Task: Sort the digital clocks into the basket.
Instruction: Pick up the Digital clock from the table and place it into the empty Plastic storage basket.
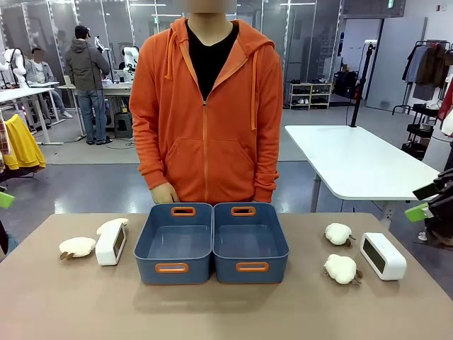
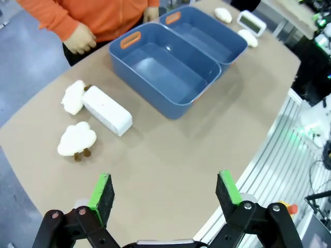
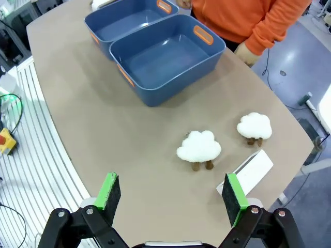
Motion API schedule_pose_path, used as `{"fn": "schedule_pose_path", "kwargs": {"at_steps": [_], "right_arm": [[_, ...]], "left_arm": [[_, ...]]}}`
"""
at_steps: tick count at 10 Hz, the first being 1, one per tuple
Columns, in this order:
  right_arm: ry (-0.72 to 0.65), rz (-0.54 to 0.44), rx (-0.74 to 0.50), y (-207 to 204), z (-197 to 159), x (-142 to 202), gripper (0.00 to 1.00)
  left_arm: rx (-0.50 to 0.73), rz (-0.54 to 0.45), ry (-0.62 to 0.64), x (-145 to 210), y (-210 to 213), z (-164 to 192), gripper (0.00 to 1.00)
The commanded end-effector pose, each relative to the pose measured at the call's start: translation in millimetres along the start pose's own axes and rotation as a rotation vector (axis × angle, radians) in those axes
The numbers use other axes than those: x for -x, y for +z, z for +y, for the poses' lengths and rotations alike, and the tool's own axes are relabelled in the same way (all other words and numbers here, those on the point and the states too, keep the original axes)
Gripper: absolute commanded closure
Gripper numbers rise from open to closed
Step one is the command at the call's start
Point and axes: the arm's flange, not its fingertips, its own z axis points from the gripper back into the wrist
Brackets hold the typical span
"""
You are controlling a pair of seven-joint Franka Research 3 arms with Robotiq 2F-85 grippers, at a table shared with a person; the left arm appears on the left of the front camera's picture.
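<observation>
- Front view: two dark blue tubs stand side by side with their walls touching at the centre of the table [image 1: 226, 312]. They are the frame-left basket [image 1: 148, 269] and the frame-right basket [image 1: 276, 268], and both are empty inside.
- The frame-left clock [image 1: 111, 243] sits left of the baskets, apart from them, with its screen turned toward them. One cream plush toy [image 1: 113, 225] touches its far end, and another plush toy [image 1: 77, 247] lies just beside it toward the frame's left edge.
- The frame-right clock [image 1: 383, 256] sits at the right of the frame, well apart from the baskets. Two plush toys [image 1: 338, 234] [image 1: 342, 268] lie between it and the tubs.
- A person in an orange hoodie [image 1: 205, 106] stands at the far edge of the table, with one hand [image 1: 163, 193] just behind the frame-left basket.
- Left wrist view: the left tool [image 2: 165, 194] is released, its green pads spread wide over bare table with nothing between them. The frame-left clock [image 2: 107, 110] lies at upper left.
- Right wrist view: the right tool [image 3: 173, 196] is also released and grips nothing. The frame-right clock [image 3: 248, 171] lies at lower right, partly hidden behind one finger.
</observation>
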Motion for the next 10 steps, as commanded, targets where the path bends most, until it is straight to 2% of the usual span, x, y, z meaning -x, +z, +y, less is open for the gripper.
{"fn": "schedule_pose_path", "kwargs": {"at_steps": [1,10], "right_arm": [[-0.004,-0.006,-0.018,-3.0,1.8,-2.5,0.00],[-0.004,-0.006,-0.018,-3.0,1.8,-2.5,0.00]], "left_arm": [[0.017,0.009,-0.040,-6.6,-5.1,-7.8,0.00],[0.017,0.009,-0.040,-6.6,-5.1,-7.8,0.00]]}}
